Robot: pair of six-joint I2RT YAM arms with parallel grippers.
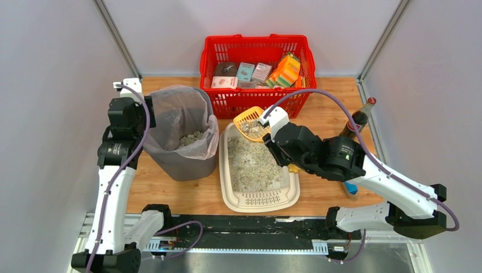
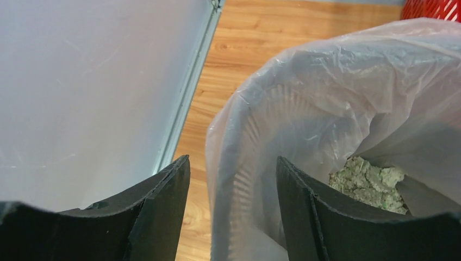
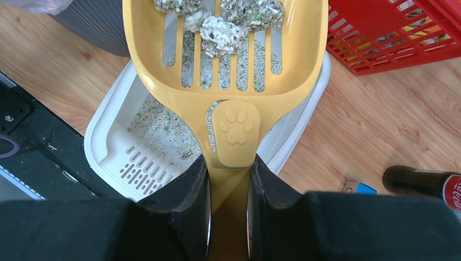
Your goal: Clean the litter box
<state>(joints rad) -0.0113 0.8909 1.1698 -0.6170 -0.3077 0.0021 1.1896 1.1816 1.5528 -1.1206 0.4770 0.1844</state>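
Box sits mid-desk by the near edge, job partway: clumps already in bin, right end effector clamped on scoop, loaded over box's far end, undumped; left end effector open at bin's bag.

Red basket behind and bin (bagged) leftward hem the litter box.

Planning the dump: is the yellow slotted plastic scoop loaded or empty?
Loaded: grey-white clumps lie in the yellow slotted plastic scoop, above its slots.
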